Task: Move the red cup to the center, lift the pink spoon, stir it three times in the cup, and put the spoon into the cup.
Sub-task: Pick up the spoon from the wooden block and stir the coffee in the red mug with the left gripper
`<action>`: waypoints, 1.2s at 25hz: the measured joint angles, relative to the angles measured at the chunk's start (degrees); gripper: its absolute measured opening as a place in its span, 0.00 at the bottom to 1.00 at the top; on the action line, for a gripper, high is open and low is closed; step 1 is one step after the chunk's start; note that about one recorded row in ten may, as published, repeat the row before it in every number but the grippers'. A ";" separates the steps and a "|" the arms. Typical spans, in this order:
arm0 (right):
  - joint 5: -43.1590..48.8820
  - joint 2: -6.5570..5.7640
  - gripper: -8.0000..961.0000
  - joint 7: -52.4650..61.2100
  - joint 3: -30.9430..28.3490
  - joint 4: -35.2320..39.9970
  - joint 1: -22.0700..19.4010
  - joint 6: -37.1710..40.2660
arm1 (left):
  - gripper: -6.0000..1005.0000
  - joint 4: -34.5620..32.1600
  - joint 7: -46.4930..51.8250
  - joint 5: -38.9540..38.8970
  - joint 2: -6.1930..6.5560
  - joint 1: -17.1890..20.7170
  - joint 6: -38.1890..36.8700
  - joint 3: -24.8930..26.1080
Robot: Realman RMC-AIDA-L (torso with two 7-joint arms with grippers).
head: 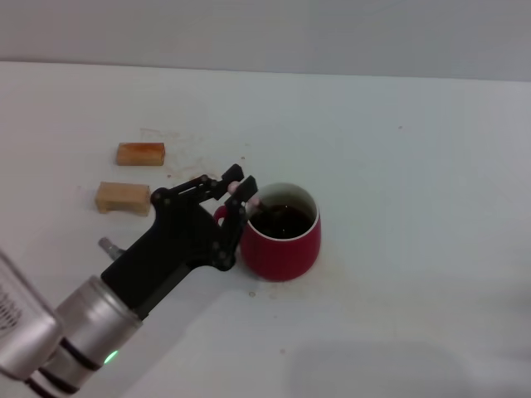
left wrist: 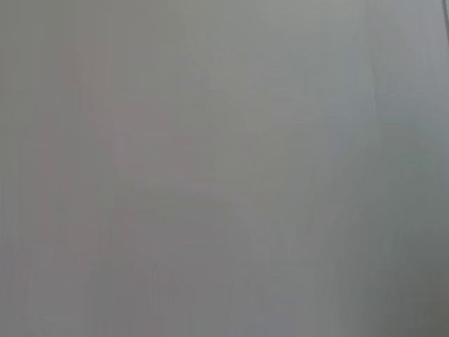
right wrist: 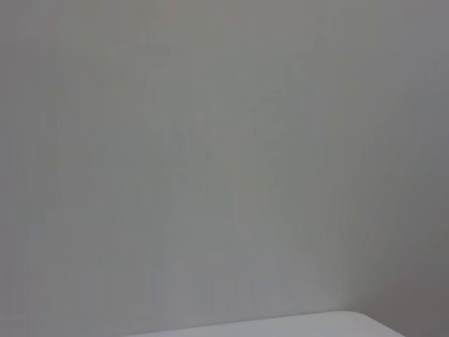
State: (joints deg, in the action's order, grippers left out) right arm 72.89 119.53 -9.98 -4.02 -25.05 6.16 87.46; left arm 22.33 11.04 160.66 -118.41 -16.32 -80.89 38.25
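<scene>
The red cup point(head: 282, 236) stands near the middle of the white table, upright, with dark liquid inside; its handle is behind my gripper. My left gripper point(head: 242, 191) is at the cup's left rim, shut on the pink spoon point(head: 249, 200). The spoon's pale pink handle shows between the fingertips and its lower end dips into the liquid. The right gripper is out of view in every frame. Both wrist views show only plain grey-white surface.
Two tan rectangular blocks lie left of the cup, one orange-toned point(head: 140, 153) farther back and one paler point(head: 122, 197) nearer. Small brown stains mark the table point(head: 398, 166) around the cup.
</scene>
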 joint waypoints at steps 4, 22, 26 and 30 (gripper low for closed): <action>0.06 0.00 0.01 0.02 -0.01 0.00 0.05 -0.01 | 0.18 0.24 -1.24 -0.06 -0.18 -1.81 3.73 0.05; 0.00 0.00 0.01 0.04 -0.02 0.28 -0.09 -0.44 | 0.19 5.22 -2.20 -0.02 -0.12 -0.75 6.27 -3.47; 0.00 0.00 0.01 0.04 0.03 0.36 -0.11 -0.54 | 0.19 6.47 -3.52 -0.16 0.25 1.98 5.82 -2.97; 0.00 0.00 0.01 0.03 0.06 0.36 -0.18 -0.56 | 0.20 6.45 -3.54 -0.45 0.39 3.23 6.34 -1.76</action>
State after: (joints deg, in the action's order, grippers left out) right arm 72.89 119.53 -9.94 -3.96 -24.69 5.97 86.90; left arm 28.78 7.50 160.22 -118.02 -13.08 -74.55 36.49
